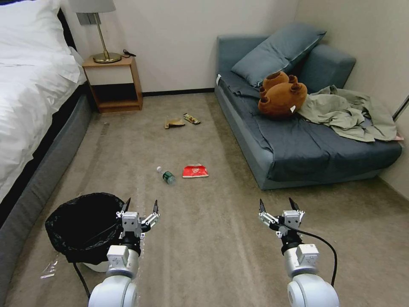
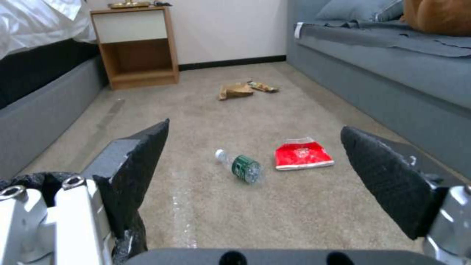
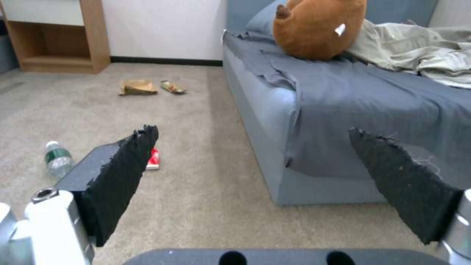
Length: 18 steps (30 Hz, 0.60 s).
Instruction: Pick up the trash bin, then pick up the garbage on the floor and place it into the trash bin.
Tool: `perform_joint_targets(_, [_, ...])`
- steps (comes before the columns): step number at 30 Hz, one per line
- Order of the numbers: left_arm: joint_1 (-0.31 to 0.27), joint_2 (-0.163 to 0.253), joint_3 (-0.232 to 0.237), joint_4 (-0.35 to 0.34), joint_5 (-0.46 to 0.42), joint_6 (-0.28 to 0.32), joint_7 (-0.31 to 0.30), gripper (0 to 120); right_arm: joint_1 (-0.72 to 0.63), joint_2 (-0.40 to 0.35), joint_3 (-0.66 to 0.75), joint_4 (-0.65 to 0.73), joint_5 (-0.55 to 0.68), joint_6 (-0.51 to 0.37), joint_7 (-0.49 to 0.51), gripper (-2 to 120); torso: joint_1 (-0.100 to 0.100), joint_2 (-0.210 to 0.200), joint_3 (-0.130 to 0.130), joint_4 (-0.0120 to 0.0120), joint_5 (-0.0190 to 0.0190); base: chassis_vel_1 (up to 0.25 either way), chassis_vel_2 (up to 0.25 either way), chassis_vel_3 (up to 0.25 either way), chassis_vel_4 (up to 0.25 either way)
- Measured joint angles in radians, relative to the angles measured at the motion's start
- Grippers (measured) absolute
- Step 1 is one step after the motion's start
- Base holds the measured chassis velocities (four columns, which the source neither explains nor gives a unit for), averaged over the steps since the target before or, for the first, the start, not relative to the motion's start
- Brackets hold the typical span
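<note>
The trash bin (image 1: 83, 228), white with a glossy black liner, stands on the carpet at the near left beside the bed. My left gripper (image 1: 141, 204) hangs open just right of its rim, holding nothing. My right gripper (image 1: 277, 204) is open over bare carpet at the near right. The garbage lies ahead: a clear bottle with a green label (image 1: 166, 175) (image 2: 240, 167) (image 3: 58, 160), a red snack packet (image 1: 195, 171) (image 2: 303, 154) (image 3: 153, 158), and farther off a tan paper scrap (image 1: 174, 123) (image 2: 235, 90) (image 3: 138, 87) next to a yellow-brown candy wrapper (image 1: 191, 118) (image 2: 263, 87) (image 3: 172, 87).
A bed (image 1: 30, 98) runs along the left, with a wooden nightstand (image 1: 113, 81) and lamp at the back. A grey-blue sofa (image 1: 298, 145) on the right carries a brown plush bear (image 1: 281, 94) and an olive garment (image 1: 349, 113). Open carpet lies between them.
</note>
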Motion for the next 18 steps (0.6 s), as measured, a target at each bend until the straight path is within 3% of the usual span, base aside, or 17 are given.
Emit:
perform_joint_targets(8, [-0.001,0.001,-0.001,0.000,-0.002,0.000,0.001,91,0.000,0.000,0.000,0.000,0.000,0.000,0.000,100,0.000,0.000,0.000,0.0000,0.0000,0.000,0.000,0.000,0.000])
perform_joint_targets(11, [-0.006,0.014,-0.011,0.001,-0.022,0.000,0.002,100,0.002,-0.007,0.000,0.000,0.010,-0.002,0.000,100,0.000,0.000,0.000,0.0000,-0.0002,0.000,0.000,0.000,0.000])
perform_joint_targets(13, [-0.023,0.054,-0.046,0.006,-0.080,0.004,0.002,106,0.009,-0.042,-0.001,-0.001,0.064,-0.021,-0.003,100,0.000,0.000,0.000,0.0000,0.0000,0.000,0.000,0.000,0.000])
perform_joint_targets(14, [-0.023,0.054,-0.046,0.006,-0.080,0.004,0.002,106,0.009,-0.042,-0.001,-0.001,0.064,-0.021,-0.003,100,0.000,0.000,0.000,0.0000,0.0000,0.000,0.000,0.000,0.000])
perform_joint_targets(16, [-0.049,0.115,-0.099,0.014,-0.174,0.013,0.004,111,0.020,-0.097,-0.001,-0.005,0.136,-0.048,-0.007,100,0.000,0.000,0.000,0.0003,-0.0002,0.000,0.000,0.000,0.000])
perform_joint_targets(18, [-0.056,0.135,-0.111,0.016,-0.191,0.014,0.004,112,0.020,-0.108,-0.002,-0.005,0.148,-0.050,-0.007,100,0.000,0.000,0.000,-0.0002,0.0010,0.000,0.000,0.000,0.000])
